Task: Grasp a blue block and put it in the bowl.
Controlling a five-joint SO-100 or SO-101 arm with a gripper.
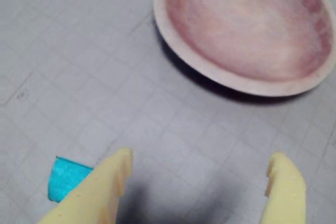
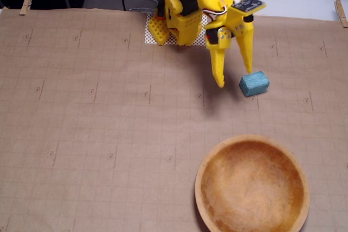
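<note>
Our gripper hangs with its fingers spread apart, holding nothing. We see the blue block on the mat just outside one finger, and the bowl sits empty, well apart.

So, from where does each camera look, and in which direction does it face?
Wrist view: rides on the arm just behind the gripper, facing forward and down over the mat; two yellow fingers enter from the bottom edge, the blue block lies outside the left one, the bowl ahead.
Fixed view: stands above, facing down on the table; the yellow arm reaches in from the top edge, gripper open.
Shared: both show the open gripper, the blue block beside it and the empty bowl.
</note>
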